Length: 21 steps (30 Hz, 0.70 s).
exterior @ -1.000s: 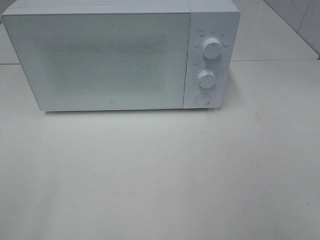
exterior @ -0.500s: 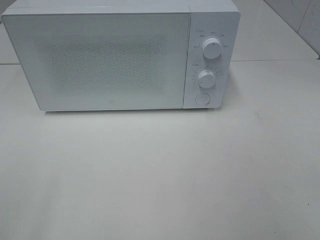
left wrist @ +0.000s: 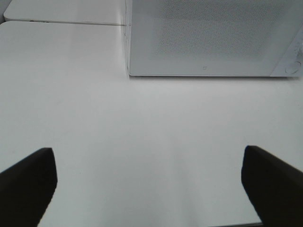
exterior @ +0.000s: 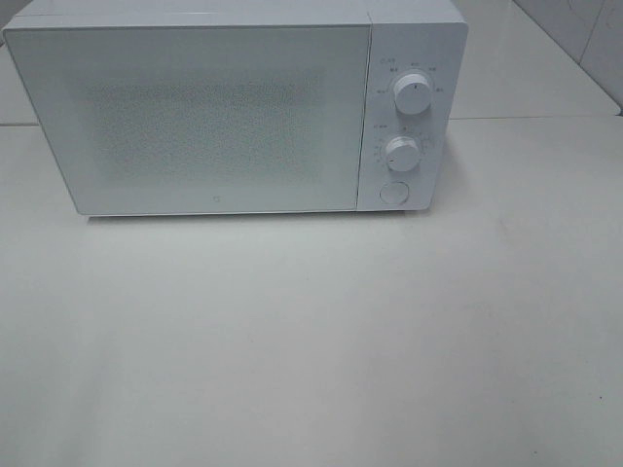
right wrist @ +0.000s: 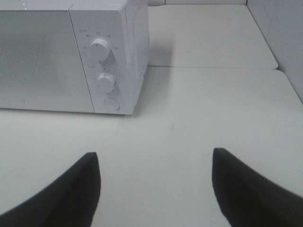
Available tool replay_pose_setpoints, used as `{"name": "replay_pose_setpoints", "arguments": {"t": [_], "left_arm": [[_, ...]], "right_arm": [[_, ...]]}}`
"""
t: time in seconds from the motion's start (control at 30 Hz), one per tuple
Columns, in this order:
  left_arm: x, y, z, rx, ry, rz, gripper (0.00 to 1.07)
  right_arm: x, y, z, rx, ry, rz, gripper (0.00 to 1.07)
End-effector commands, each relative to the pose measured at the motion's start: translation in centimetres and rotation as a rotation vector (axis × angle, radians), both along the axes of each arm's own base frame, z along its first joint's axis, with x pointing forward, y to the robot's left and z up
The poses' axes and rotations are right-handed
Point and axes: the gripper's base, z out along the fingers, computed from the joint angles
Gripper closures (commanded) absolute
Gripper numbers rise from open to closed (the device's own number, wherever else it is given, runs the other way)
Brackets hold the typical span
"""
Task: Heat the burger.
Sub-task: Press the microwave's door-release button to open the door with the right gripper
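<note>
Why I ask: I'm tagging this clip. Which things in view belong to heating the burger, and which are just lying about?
For the job: microwave, door shut; upper knob, lower knob, button; left gripper, right gripper, jaws open, empty. No burger in view.
Lying about: nothing; only the table.

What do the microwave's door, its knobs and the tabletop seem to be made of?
Door: probably glass or glossy plastic; a fine dotted screen shows in it.
Knobs: likely white moulded plastic, smooth and rounded.
Tabletop: smooth white laminate or similar, with a faint sheen.
</note>
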Motion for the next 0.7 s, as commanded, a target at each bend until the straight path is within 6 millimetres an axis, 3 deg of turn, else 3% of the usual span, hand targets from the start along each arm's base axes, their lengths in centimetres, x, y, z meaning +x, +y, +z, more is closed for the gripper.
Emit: {"name": "replay_pose_setpoints", "arguments": {"t": [0.03,0.37,0.43,0.53,0.7], "left_arm": [[-0.1,0.0,0.0,-0.001,-0.006,-0.004,0.09],[-0.1,0.0,0.0,-0.001,-0.006,-0.004,0.09],[-0.1,0.0,0.0,-0.001,-0.006,-0.004,0.09],[-0.1,0.0,0.0,-0.001,-0.006,-0.004,0.09],[-0.1,0.0,0.0,-0.001,-0.006,-0.004,0.09]], "right_arm": [[0.8,0.0,0.4,-0.01,-0.043,-0.005,0.43],[4.0,0.3,-0.9,-0.004,-0.059,-0.01,0.43],[5.5,0.4,-1.3,-0.002,-0.075,-0.012,0.43],[5.8,0.5,-1.4,-0.002,-0.077,-0.013,0.43],[8.5,0.7,-1.7,0.002,-0.071,-0.018,0.43]]}}
